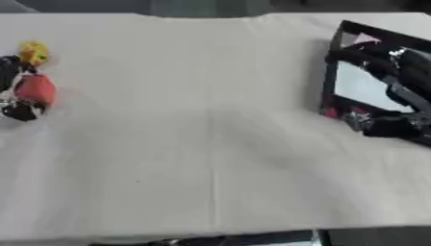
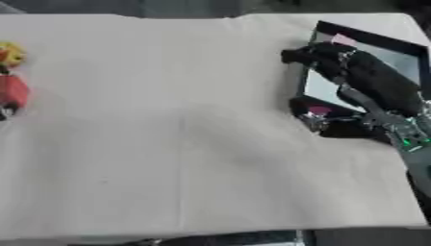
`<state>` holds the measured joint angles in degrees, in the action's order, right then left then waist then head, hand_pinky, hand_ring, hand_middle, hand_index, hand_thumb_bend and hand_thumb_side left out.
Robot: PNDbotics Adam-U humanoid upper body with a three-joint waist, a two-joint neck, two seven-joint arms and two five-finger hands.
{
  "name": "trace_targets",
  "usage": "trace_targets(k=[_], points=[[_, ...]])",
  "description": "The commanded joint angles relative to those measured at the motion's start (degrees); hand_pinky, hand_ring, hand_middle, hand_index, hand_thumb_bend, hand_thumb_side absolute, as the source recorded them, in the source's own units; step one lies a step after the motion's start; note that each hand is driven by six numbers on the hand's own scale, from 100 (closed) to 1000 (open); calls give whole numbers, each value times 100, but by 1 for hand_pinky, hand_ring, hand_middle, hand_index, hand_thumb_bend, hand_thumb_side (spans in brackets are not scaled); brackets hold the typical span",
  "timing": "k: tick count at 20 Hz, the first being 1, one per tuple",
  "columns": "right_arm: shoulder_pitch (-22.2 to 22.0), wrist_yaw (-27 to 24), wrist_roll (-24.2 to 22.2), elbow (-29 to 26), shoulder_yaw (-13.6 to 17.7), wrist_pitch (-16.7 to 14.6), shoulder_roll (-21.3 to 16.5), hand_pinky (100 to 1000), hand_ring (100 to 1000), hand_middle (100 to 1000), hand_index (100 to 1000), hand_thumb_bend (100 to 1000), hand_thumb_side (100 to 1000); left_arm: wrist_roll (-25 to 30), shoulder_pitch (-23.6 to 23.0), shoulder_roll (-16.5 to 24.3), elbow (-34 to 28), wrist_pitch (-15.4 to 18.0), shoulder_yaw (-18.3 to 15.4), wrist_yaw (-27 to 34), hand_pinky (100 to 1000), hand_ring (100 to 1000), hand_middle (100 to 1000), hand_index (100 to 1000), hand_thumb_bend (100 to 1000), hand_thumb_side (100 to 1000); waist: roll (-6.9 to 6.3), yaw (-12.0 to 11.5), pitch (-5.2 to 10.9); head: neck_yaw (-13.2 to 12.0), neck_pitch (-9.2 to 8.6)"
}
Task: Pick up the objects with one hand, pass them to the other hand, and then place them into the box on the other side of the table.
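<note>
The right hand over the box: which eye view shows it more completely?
The right eye view. There the right hand shows whole, with its forearm, over the black box. In the left eye view the picture's right edge cuts the hand off, so only part of it shows.

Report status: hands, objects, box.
Right hand over box, fingers unclear. Left hand at table's left edge, around red object. Yellow object beside it. Nothing between.

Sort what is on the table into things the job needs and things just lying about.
Job:
- red object
- yellow object
- box
- right hand over the box
- left hand by the objects

Lying about:
- cloth-covered table only
</note>
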<state>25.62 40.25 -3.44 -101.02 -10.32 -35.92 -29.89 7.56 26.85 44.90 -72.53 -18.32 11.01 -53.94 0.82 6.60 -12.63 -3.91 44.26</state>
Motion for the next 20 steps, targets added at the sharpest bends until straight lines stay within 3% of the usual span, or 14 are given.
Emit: trace_targets(k=[1,4,7,10,15,20], points=[[35,-31,-20,-93,56,-9,-66,825,815,782,991,100,213,19,68,104,-27,46,-4,-13,762,592,580,664,194,126,1,-10,84,24,-19],[44,-40,-23,-79,46,-14,-82,826,814,782,991,100,213,-8,50,188,-367,101,-2,172,752,567,546,634,130,125,-5,-46,115,49,-15],[68,-58,-27,-74,25,-28,-99,826,814,782,991,100,215,18,-9,373,-1137,131,12,579,748,555,532,622,100,126,-27,-98,164,87,-14],[127,-87,-19,-106,-23,-63,-112,824,808,777,983,100,212,95,-123,600,-2242,126,8,1147,744,537,518,611,100,152,-55,-159,233,184,-14],[343,-269,99,-263,-241,-209,-131,819,800,788,971,100,100,253,-349,777,-3995,91,44,2466,742,518,500,595,100,247,-94,-242,349,384,-14],[765,-399,131,-579,-576,-388,-64,849,837,862,984,110,100,371,-202,621,-4200,888,444,4106,739,507,489,583,100,301,-105,-275,431,529,-14]])
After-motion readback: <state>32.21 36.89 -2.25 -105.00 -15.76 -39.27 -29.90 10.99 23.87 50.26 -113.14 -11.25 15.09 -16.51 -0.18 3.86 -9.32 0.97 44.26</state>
